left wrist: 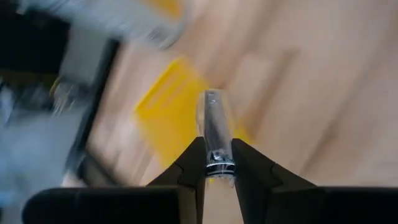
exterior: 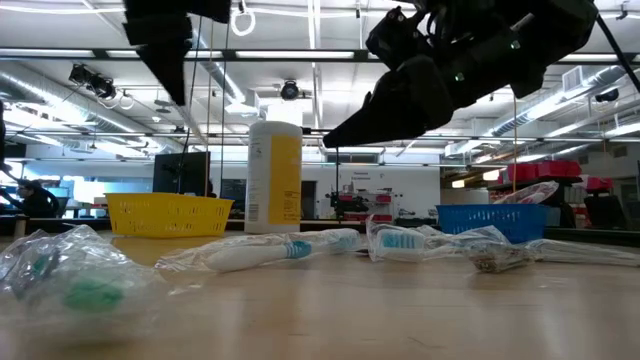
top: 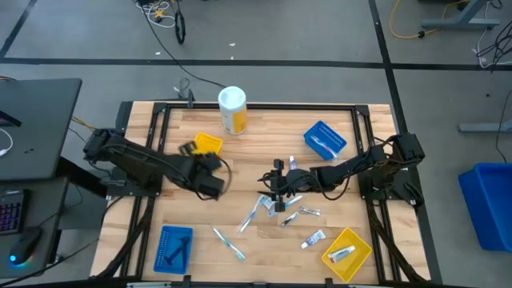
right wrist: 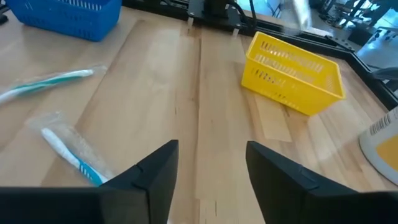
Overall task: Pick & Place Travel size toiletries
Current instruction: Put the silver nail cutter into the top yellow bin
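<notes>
Above yellow tray [left wrist: 166,106], left claw [left wrist: 216,163] pinching wrapped toiletry [left wrist: 214,127], right claw [right wrist: 208,163] agape.

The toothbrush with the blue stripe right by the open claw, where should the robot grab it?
Probably mid-handle. The wrapped toothbrush lies flat on the table, so the open right gripper should come straight down, fingers straddling the slim handle across its length, away from the loose wrapper ends.

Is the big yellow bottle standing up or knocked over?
Standing upright: the yellow bottle rises straight from the table, white lid on top.
</notes>
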